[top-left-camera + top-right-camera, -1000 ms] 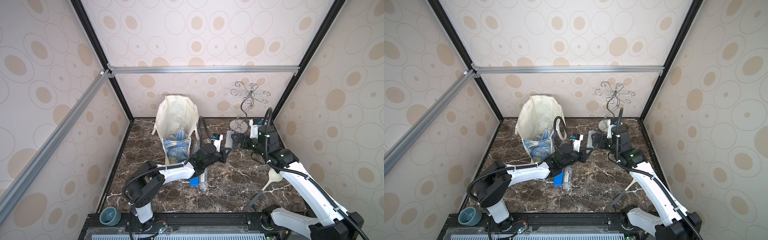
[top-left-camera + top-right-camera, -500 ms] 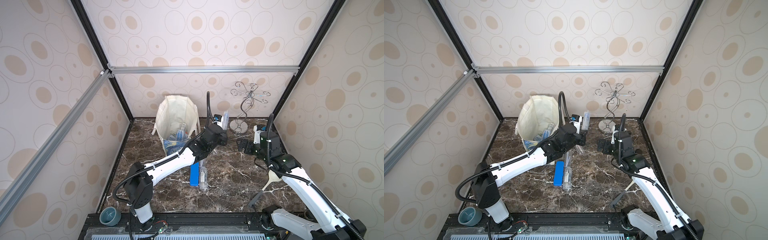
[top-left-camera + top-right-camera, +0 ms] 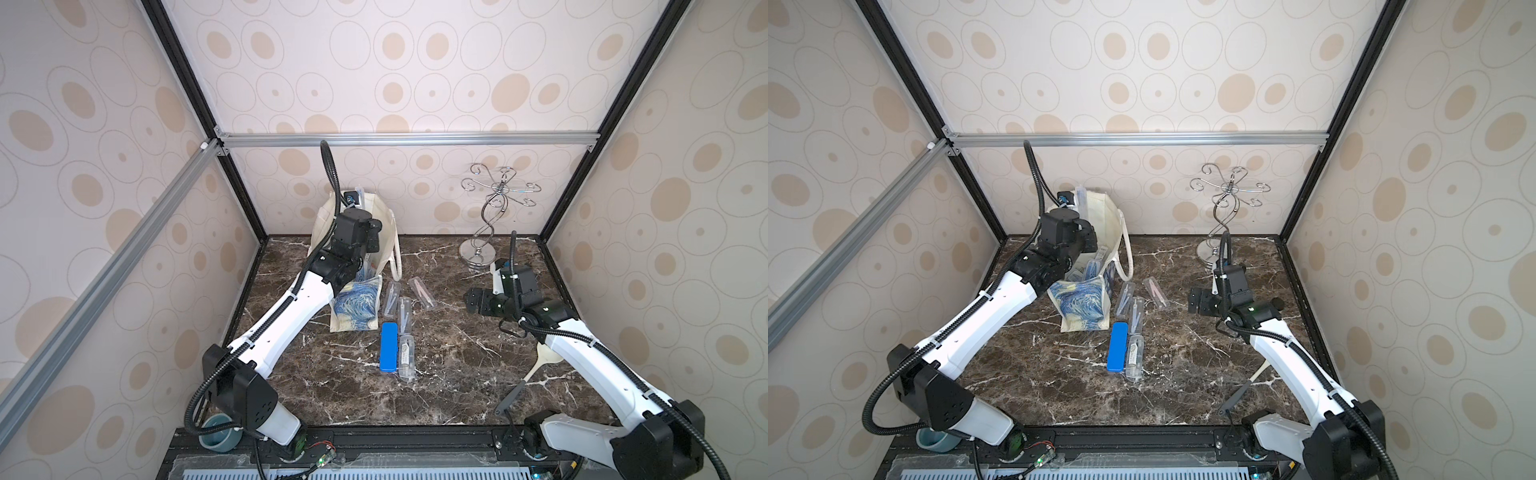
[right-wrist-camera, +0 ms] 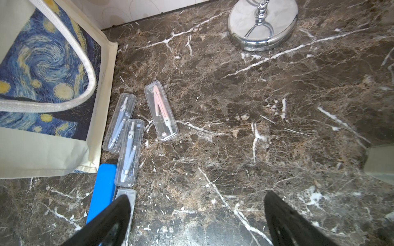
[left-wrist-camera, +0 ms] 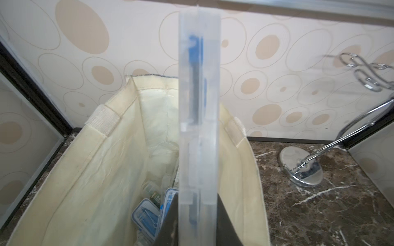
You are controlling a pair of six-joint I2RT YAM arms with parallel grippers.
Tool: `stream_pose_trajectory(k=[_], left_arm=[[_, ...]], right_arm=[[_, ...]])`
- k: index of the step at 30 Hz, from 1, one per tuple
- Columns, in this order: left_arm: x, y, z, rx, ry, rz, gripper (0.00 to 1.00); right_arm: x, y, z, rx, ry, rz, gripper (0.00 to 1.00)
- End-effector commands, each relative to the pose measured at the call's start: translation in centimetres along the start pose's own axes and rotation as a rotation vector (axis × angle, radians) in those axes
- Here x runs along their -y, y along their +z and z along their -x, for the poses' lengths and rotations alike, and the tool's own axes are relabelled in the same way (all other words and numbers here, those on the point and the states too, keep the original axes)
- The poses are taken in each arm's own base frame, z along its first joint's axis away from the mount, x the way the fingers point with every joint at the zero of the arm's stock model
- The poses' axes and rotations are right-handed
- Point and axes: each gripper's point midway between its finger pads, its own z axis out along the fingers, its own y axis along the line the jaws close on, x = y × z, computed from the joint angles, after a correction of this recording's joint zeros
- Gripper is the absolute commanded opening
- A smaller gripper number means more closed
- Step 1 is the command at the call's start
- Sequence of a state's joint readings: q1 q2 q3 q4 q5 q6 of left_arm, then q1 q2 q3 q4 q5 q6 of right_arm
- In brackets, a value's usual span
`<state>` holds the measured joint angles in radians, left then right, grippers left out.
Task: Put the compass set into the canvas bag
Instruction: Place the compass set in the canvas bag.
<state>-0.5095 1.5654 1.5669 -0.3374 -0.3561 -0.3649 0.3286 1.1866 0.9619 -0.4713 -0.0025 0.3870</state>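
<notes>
The left gripper (image 5: pixel 198 221) is clamped on the compass set (image 5: pixel 198 119), a clear case with a blue compass inside, held over the open mouth of the canvas bag (image 5: pixel 89 170) and not yet inside it. At the bag's bottom lie several clear cases (image 5: pixel 147 215) with bluish contents, perhaps more compasses; the view is blurred there. The right gripper (image 4: pixel 197 204) stands wide open and empty above the table (image 4: pixel 255 127). There a pink-compass case (image 4: pixel 161 110) and two blue-compass cases (image 4: pixel 119 122) lie beside the bag.

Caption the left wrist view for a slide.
Left fingers grip a clear compass case upright above the open canvas bag, other cases already inside.
</notes>
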Motion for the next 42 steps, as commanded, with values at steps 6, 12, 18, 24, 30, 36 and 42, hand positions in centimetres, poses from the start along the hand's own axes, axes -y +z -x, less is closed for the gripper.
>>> stream_pose_trajectory(k=[6,12,18,24,30,36,42], left_arm=[[-1.9,5.7,-6.7,-0.222,0.124,0.067,0.09],[-2.6,8.4,-10.8,-0.337,0.160,0.078,0.09],[-3.0,9.3,-13.5,-0.402,0.168,0.076,0.11],[-3.1,9.1,-13.9,-0.402,0.160,0.072,0.18],[-2.9,8.6,-13.1,-0.380,0.141,0.053,0.24],[-2.6,8.0,-11.9,-0.346,0.133,0.034,0.31],[-2.2,6.8,-9.7,-0.279,0.116,0.001,0.32]], right_arm=[[-0.3,2.0,-2.6,-0.121,0.010,0.039,1.00],[-0.4,3.0,-3.5,-0.162,0.020,0.048,1.00],[-1.0,3.8,-4.3,-0.192,0.021,0.068,1.00],[-1.5,4.6,-5.0,-0.225,0.003,0.068,1.00],[-1.7,5.1,-5.2,-0.241,-0.007,0.067,1.00],[-1.7,5.5,-5.3,-0.255,-0.016,0.061,1.00],[-1.9,6.2,-5.4,-0.271,-0.029,0.056,1.00]])
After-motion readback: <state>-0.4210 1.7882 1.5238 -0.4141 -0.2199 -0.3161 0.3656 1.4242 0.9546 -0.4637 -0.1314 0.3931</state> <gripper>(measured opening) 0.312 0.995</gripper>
